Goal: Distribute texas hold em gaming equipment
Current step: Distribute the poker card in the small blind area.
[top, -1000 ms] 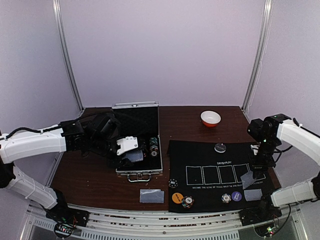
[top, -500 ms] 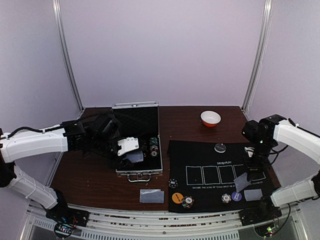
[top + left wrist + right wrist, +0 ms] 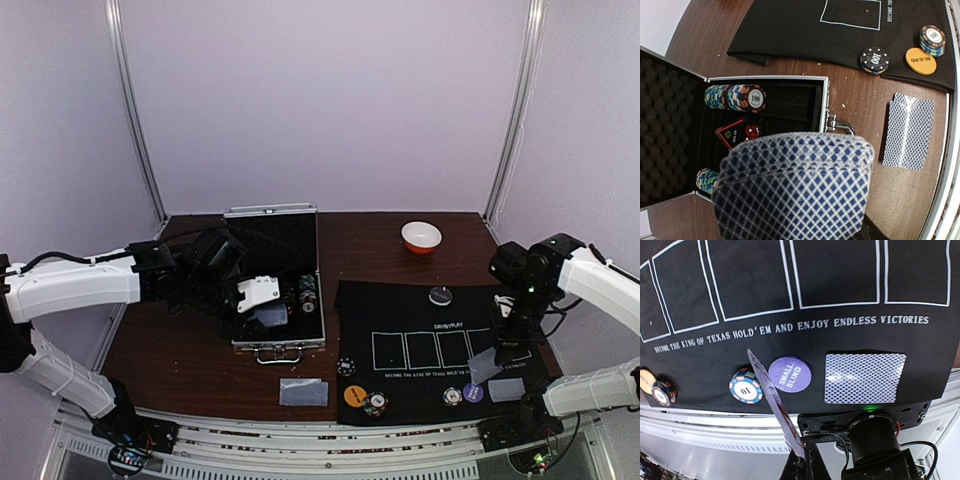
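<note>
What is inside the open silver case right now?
The silver case holds a row of striped poker chips, a second chip stack, red dice and a black triangular token. The blue-backed cards held before the camera cover the rest of the interior; its contents cannot be seen.

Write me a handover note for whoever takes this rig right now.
Left gripper: shut on a card stack over the open case.
Right gripper: shut on one card, over the mat.
Done: table cards, mat cards, orange disc, purple disc, chip stacks set out.
To do: place the held card, then deal from the stack; outlined boxes are empty, case chips unused.
</note>
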